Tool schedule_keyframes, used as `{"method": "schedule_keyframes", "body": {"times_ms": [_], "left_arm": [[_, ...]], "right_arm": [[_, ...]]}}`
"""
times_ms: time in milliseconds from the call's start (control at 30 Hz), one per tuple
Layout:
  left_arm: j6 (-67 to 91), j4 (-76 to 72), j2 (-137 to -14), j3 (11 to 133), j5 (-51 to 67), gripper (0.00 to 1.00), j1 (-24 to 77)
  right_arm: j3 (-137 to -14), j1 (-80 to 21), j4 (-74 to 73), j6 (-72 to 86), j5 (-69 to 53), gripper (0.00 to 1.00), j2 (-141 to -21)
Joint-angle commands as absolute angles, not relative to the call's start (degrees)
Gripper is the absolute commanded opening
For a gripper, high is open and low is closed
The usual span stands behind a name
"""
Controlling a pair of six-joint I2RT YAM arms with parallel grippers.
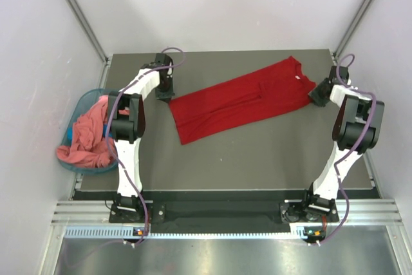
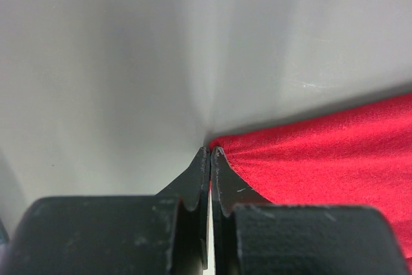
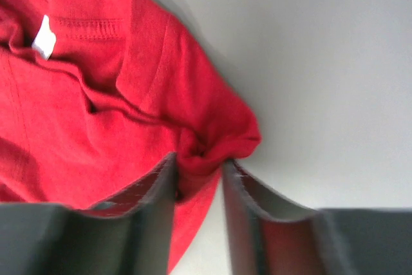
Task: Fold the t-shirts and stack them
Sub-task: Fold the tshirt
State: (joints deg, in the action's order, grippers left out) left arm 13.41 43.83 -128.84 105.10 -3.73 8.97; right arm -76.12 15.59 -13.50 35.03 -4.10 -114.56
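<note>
My left arm (image 1: 129,127) reaches out from its base with the elbow raised and the forearm running to the far left of the table (image 1: 257,159). The wrist is tipped down so the left gripper (image 2: 210,152) sits at the hem corner of the red shirt (image 1: 244,101). Its jaws are pressed together, with a thin sliver of red cloth pinched between them, and the rest of the hem spreads off to its right. My right arm (image 1: 351,127) rises along the right edge, folds at the elbow and turns its wrist inward, which puts the right gripper (image 3: 198,162) at the shirt's shoulder. Those jaws stand narrow around a bunched fold of red cloth, which fills the gap and touches both fingers (image 3: 154,188). The shirt lies folded lengthwise on the table as a long band running from one gripper to the other. A small white label (image 3: 44,38) sits inside the collar, ahead and to the left of the right gripper, and I can read no writing on it. The pink shirt (image 1: 87,136) is heaped in the basket (image 1: 77,104), off the table to the left of my left arm and nearer than its gripper.
</note>
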Motion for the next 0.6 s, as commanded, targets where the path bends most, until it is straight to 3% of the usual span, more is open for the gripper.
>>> {"method": "schedule_keyframes", "body": {"times_ms": [0,33,133,400,567], "left_arm": [[13.4,48.1,-126.2,103.6,-7.0,0.0,7.7],[13.5,48.1,-126.1,103.0,-5.6,0.0,7.7],[14.9,47.2,-124.7,100.5,-2.6,0.0,7.7],[18.6,46.2,-120.0,94.0,8.8,0.0,8.2],[22.1,47.4,-119.4,90.7,10.0,0.0,9.5]], "right_arm": [[-79.4,16.6,-13.4,33.7,-2.1,0.28,-117.9],[-80.3,16.6,-13.5,32.6,-1.7,0.17,-118.5],[-82.7,16.8,-14.2,29.8,-1.4,0.09,-119.5],[-94.9,18.4,-22.3,25.1,-0.4,0.09,-125.5],[-104.8,19.1,-27.1,23.6,-0.4,0.13,-130.8]]}}
